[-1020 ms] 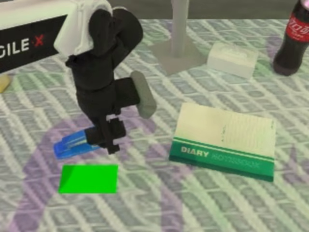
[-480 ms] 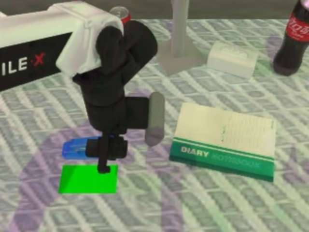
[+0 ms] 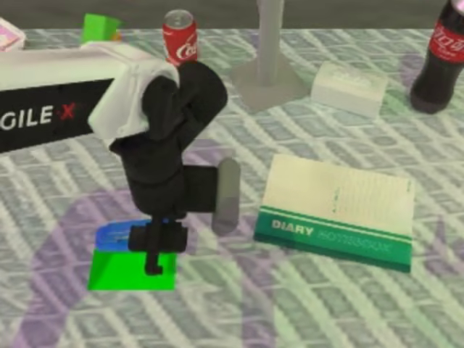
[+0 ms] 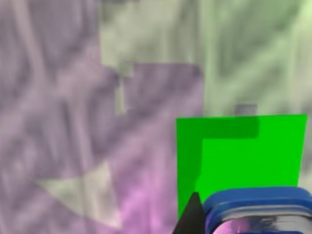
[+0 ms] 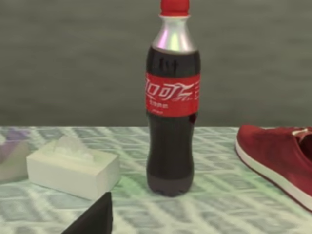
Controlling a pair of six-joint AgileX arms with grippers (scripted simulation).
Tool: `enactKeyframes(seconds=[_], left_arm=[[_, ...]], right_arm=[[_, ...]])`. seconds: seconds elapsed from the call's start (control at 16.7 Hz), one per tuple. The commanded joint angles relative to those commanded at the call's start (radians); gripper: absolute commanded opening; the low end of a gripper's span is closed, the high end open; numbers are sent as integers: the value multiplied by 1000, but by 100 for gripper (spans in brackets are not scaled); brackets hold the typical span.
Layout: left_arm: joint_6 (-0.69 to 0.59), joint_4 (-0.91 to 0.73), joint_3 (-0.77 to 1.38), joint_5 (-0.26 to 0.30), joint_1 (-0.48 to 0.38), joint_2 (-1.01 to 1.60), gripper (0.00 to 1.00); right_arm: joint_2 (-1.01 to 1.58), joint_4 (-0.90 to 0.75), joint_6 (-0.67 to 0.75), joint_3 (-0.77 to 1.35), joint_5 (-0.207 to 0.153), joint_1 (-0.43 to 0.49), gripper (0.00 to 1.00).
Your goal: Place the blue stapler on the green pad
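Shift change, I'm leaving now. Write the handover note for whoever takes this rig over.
Left gripper: shut on the blue stapler, held over the far edge of the green pad.
Right gripper: not seen from above; its wrist camera faces a cola bottle.
Done: stapler grasped and brought to the pad.
Left: centre it over the pad, set it down, open, withdraw.

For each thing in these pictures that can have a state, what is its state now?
blue stapler: held in the left gripper, over the green pad's far edge.
green pad: flat on the table, partly covered.
soda can: upright.
cola bottle: upright, capped.
notebook: closed, lying flat.
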Motion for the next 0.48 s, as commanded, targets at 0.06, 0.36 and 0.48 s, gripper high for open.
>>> enactKeyframes(seconds=[0.06,0.36,0.48], left_arm=[[8,51,-37,1,8,11,0],[42,220,-171,1,33,50,0],[43,223,-174,1,33,51,0]], right_arm=[[0,0,0,0,0,0,100],[0,0,0,0,0,0,100],[0,0,0,0,0,0,100]])
